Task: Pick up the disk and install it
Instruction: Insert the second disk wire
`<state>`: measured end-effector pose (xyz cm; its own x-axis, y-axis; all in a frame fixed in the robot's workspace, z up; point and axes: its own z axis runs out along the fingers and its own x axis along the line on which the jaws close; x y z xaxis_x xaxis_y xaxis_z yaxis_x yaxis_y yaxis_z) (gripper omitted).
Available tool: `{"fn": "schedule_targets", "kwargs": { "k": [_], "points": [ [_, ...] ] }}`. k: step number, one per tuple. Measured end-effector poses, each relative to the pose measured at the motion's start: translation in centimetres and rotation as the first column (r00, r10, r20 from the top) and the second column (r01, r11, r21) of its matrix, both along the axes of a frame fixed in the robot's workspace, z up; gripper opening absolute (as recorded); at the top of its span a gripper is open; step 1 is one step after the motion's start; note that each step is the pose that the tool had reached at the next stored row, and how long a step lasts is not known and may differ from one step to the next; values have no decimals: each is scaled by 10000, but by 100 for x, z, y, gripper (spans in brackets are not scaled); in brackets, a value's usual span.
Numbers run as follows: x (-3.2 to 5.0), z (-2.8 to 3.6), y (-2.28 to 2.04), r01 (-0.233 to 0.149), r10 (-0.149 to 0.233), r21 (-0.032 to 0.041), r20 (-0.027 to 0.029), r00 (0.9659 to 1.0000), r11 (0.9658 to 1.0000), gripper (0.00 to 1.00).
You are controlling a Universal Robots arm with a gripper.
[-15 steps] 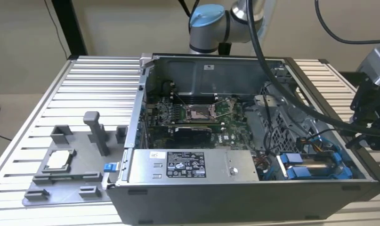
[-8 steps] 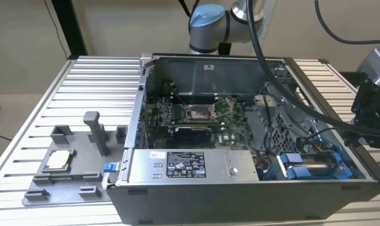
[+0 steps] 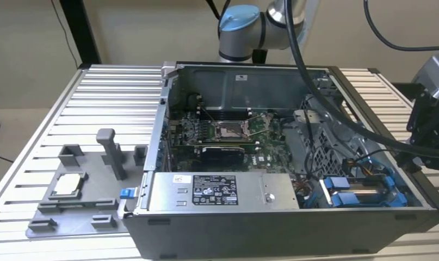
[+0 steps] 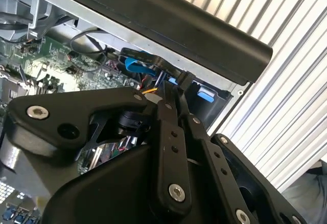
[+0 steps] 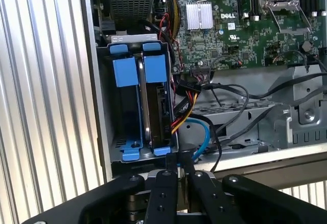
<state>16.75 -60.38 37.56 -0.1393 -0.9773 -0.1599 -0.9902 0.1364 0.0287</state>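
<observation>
The disk point(image 5: 153, 106) stands on edge in the drive bay at the corner of the open computer case, its bright blue carrier point(image 5: 155, 68) around it. In the exterior view the disk point(image 3: 360, 189) shows as blue and silver at the case's near corner, on the exterior view's right. My gripper point(image 5: 179, 161) hangs just outside the case wall beside that bay, fingers shut on a thin black cable. In the second wrist view the gripper point(image 4: 176, 88) points toward the blue parts of the bay point(image 4: 138, 63).
A bundle of cables point(image 5: 204, 96) runs beside the bay. Inside the case point(image 3: 277, 228) are the motherboard point(image 3: 227, 130) and a silver labelled box point(image 3: 219, 190). On the ribbed table point(image 3: 117, 92), a grey fixture point(image 3: 81, 190) stands at the exterior view's left.
</observation>
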Motion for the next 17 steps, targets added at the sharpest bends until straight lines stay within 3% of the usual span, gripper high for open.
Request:
{"fn": "schedule_targets", "kwargs": {
  "k": [11, 17],
  "points": [
    [-26, 16, -13, -30, 30, 1, 0, 10000, 10000, 0],
    [-26, 76, -18, -30, 30, 8, 0, 10000, 10000, 0]
  ]
}}
